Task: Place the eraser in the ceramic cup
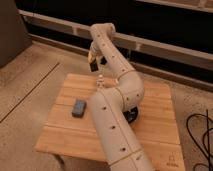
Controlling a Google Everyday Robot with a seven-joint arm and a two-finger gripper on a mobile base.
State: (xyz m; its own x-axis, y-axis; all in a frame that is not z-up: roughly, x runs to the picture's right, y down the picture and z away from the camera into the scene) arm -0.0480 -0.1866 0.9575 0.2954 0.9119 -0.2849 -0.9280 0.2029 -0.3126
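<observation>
One gripper (pixel 93 61), raised above the far edge of the wooden table (pixel 60 135).
Item held: the eraser (pixel 93 66), small and black, pinched between the fingers and hanging below them. Small white bottle (pixel 100 80) stands just beneath. Blue-grey block (pixel 79 107) lies left of the arm. Dark bowl (pixel 132 116) shows behind the arm; ceramic cup not visible.

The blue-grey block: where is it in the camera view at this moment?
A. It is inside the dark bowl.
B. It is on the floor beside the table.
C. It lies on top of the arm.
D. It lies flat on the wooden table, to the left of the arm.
D. The blue-grey block lies flat on the wooden table, left of the arm, while the gripper hangs above the far edge with a small dark thing at its tip.
</observation>
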